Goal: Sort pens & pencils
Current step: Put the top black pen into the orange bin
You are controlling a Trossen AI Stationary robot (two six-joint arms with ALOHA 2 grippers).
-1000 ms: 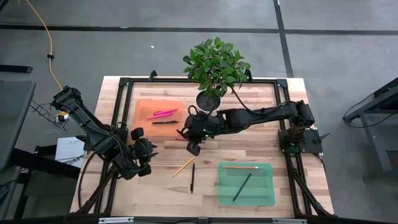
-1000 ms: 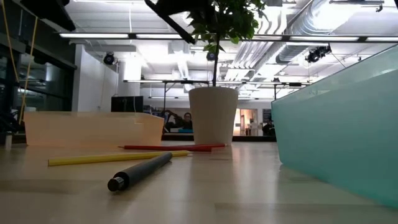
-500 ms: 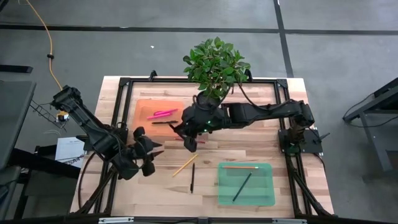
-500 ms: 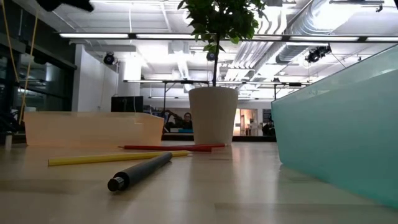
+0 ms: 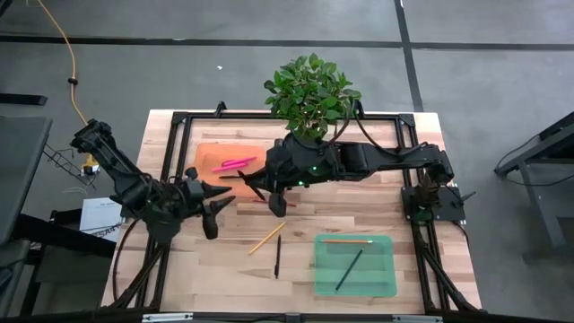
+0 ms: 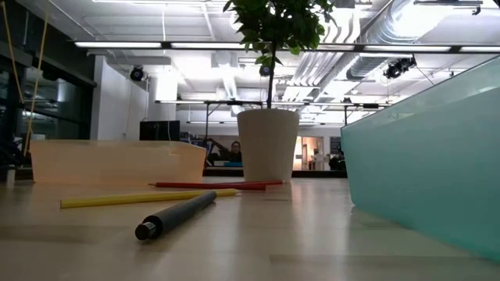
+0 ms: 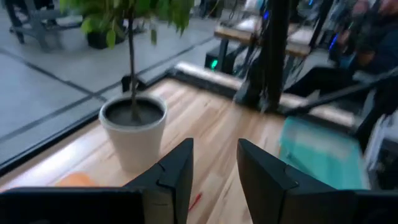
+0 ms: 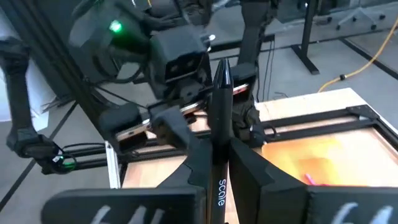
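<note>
My right gripper [image 8: 217, 160] is shut on a black pen [image 8: 219, 106] and hangs high over the table's middle [image 5: 269, 186], next to the orange tray [image 5: 231, 164]. That tray holds pink pens [image 5: 235, 163] and a dark pen [image 5: 235, 177]. A yellow pencil [image 5: 266, 239], a red pencil [image 6: 219, 185] and a dark stick [image 5: 278, 256] lie flat on the table. An orange pencil [image 5: 345, 240] and a dark pencil [image 5: 350, 269] lie in the green tray [image 5: 387, 289]. My left gripper [image 7: 214, 174] stands open and raised at the table's left [image 5: 215, 202]. My right gripper pinches the black pen's barrel [image 8: 217, 146] between its two fingers. The fingers come nearly level from the table's right, and the pen lies across them at a slant. Its pointed end [image 8: 221, 71] sticks out past the fingertips toward the left arm. The pen is lifted clear of the table.
A potted plant [image 5: 311, 99] in a white pot [image 6: 268, 144] stands at the far middle, close behind the right arm. A black frame [image 5: 179, 126] edges the table. The left arm's body [image 8: 168, 62] faces the right gripper.
Both grippers have risen. My right gripper has gone up with the black pen, staying shut on it, and drifted a little toward the orange tray. My left gripper has lifted from near the yellow pencil and tipped up from pointing down to nearly level, staying open.
</note>
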